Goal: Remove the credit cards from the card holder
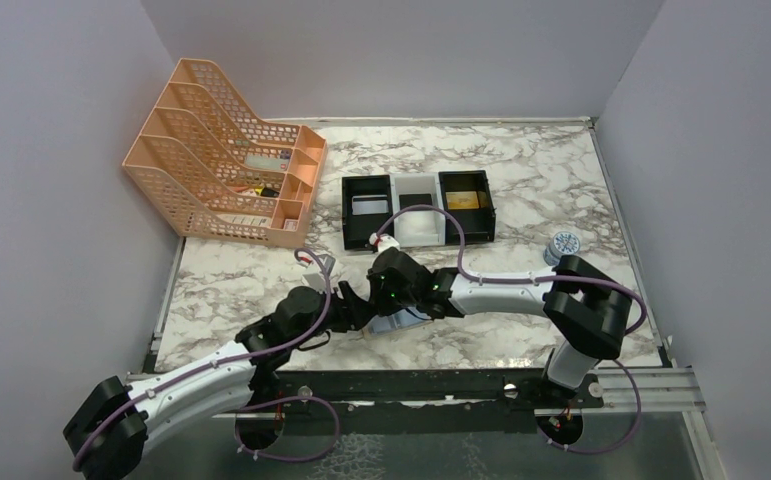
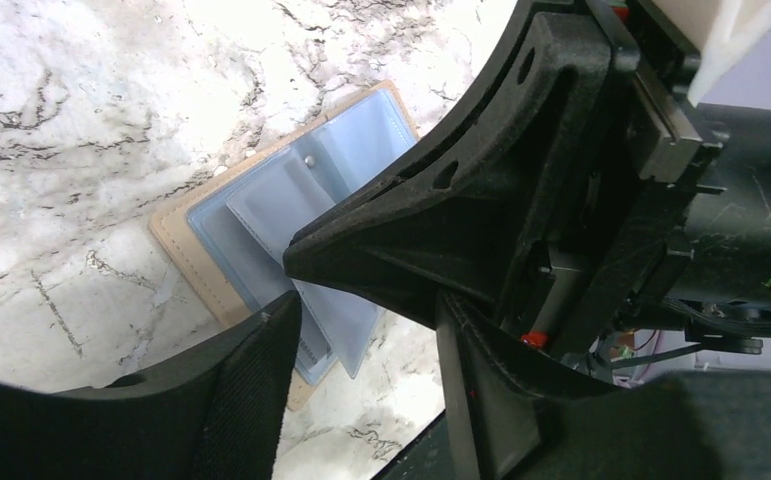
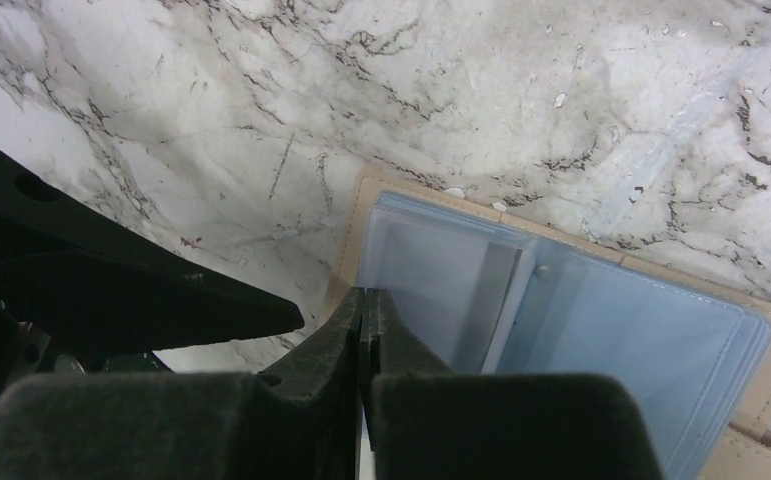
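The open card holder point(image 3: 611, 330) is laid on the counter point(image 3: 261, 100). Right fingers point(image 3: 336, 340) are squeezed shut at its left edge; left fingers point(image 2: 251, 400) are held apart near its corner.

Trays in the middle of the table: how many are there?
3, side by side in one row: the left black tray, the white tray in the middle, the right black tray. None looks hidden.

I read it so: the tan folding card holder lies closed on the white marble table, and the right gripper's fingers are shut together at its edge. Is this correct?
Not quite. The tan folding card holder lies open, not closed: the right wrist view shows its grey-blue clear sleeves spread flat on the white marble table. The right gripper is indeed shut at its edge.
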`<control>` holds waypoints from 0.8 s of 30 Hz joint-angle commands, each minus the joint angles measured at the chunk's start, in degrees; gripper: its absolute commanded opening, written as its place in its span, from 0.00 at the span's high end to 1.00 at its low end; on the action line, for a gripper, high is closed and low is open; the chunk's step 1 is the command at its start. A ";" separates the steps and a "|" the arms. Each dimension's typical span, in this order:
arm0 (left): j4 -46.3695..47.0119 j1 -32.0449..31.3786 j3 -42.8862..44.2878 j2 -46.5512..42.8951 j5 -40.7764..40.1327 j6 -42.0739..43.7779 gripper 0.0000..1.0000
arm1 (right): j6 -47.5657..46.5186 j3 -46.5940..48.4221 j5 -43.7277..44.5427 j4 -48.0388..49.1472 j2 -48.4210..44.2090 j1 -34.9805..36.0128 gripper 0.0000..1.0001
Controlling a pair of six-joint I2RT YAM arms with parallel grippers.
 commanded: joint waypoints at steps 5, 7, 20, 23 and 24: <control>-3.34 0.14 -0.54 -1.47 -1.08 -2.13 0.49 | 1.62 -0.73 -1.21 3.01 -2.03 -0.77 0.99; -6.46 0.15 -0.38 -4.09 -2.21 -1.94 0.48 | 1.71 -0.76 -1.69 3.36 -1.94 -0.97 0.99; -10.58 0.12 -1.67 -9.00 -0.52 -1.43 0.47 | 1.93 -0.19 -2.75 3.42 -1.74 -1.42 0.99; -3.83 0.19 -2.85 -5.13 1.21 -0.73 0.49 | 2.12 -0.17 -3.38 3.73 -1.82 -1.42 0.99; -1.70 0.18 -2.87 -3.56 1.49 -0.70 0.50 | 2.14 -0.10 -3.47 3.70 -1.84 -1.36 0.99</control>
